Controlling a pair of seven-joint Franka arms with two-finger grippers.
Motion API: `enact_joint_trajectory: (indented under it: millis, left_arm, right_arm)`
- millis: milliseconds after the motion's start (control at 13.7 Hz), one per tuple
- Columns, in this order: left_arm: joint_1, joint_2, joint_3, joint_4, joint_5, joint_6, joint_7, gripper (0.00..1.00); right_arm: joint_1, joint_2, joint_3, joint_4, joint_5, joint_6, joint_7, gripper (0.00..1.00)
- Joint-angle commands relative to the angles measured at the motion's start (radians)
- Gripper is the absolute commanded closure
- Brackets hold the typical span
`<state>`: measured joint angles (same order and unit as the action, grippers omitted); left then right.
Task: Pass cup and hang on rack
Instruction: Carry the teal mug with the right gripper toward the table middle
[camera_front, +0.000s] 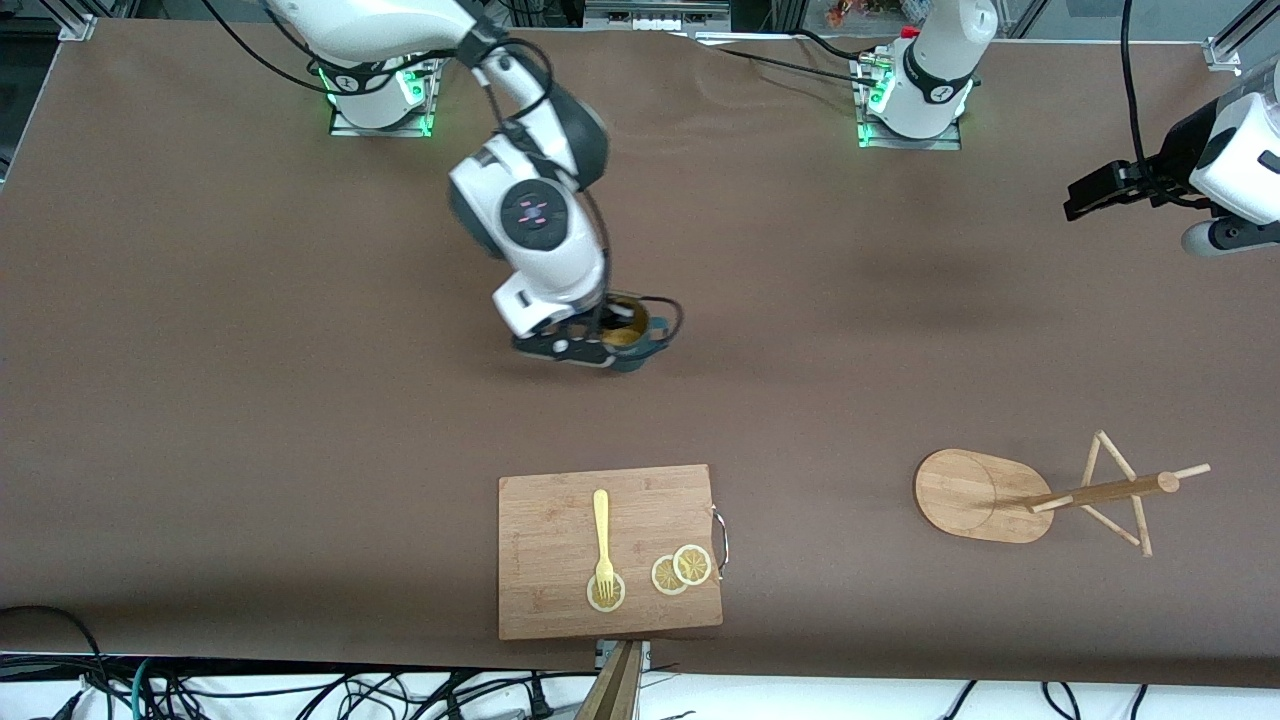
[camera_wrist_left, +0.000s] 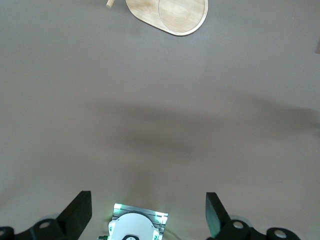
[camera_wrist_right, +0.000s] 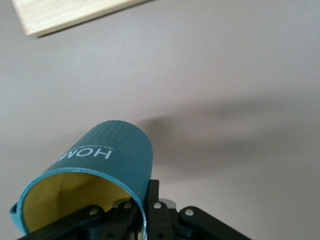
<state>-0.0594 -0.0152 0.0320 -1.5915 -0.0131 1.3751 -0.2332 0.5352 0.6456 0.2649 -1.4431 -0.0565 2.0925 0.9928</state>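
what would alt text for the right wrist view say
The right claw, shut on the rim of a teal cup with a yellow inside, holds it above the brown table. A cutting board corner shows at one edge.

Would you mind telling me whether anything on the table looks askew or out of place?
No: the rack stands upright toward the left arm's end of the table, its post rising from its flat base, so the pegs are ready for hanging. The cup, gripped at its rim by the right gripper, looks fine.
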Motion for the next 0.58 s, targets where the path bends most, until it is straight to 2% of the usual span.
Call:
enact_joint_trajectory:
  millis: [0, 511]
  left_arm:
    - [-0.002, 0.006, 0.0, 0.025, 0.016, -0.021, 0.018, 0.0]
    - [-0.002, 0.011, 0.0, 0.03, 0.022, -0.019, 0.06, 0.0]
  right_arm:
    - [0.086, 0.135, -0.012, 0.17, 0.001, -0.022, 0.102, 1.0]
    - [0.201, 0.193, -0.012, 0.184, 0.007, 0.024, 0.11, 1.0]
